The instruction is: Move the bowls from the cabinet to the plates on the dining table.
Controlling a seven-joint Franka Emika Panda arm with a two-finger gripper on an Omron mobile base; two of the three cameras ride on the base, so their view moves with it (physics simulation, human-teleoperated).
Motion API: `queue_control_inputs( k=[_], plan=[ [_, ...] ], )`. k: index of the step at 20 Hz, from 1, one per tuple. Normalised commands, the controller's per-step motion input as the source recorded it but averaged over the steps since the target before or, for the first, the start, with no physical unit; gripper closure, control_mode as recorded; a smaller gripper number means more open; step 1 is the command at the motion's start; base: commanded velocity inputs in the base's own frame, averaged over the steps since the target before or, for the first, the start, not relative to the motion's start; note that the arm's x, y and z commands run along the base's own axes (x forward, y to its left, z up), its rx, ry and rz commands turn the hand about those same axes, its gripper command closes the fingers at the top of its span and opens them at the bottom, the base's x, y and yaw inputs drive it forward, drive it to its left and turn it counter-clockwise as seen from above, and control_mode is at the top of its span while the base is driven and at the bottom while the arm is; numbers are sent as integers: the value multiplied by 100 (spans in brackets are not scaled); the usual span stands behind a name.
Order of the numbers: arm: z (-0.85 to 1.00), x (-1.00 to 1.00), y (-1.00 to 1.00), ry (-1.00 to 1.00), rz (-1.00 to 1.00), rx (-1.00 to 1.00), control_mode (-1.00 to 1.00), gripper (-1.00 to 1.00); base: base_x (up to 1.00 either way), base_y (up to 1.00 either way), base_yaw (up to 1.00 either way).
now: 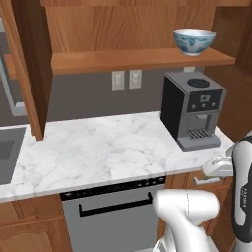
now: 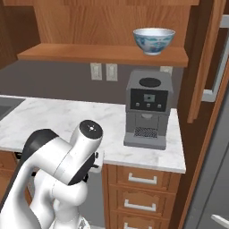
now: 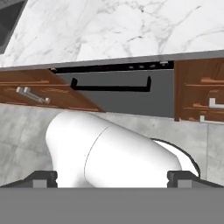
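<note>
White-and-blue bowl (image 1: 194,40) alone on the cabinet (image 1: 98,29) shelf (image 1: 140,60).

It sits upright near the shelf's right end, straight above the black coffee machine (image 1: 193,109) on the marble surface (image 1: 98,150). The fingers (image 3: 41,178) stand wide apart, holding nothing, pointed down past the dishwasher (image 3: 116,94) below the surface edge.

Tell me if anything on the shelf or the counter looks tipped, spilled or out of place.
Nothing stands out. The white bowl with blue patterning sits upright on the cabinet shelf, near its right end. The black coffee machine stands square on the marble counter, with no spills visible.
</note>
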Motion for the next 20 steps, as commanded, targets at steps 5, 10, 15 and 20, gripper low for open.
queue_control_inputs(
  k=[5, 10, 15, 20],
  plan=[
    [0, 0, 0, 0, 0, 0, 100, -100, 59, 0, 0],
    [0, 0, 0, 0, 0, 0, 100, -100, 53, 0, 0],
    [0, 0, 0, 0, 0, 0, 100, -100, 47, 0, 0],
    [0, 0, 0, 0, 0, 0, 100, -100, 27, 0, 0]
  ],
)
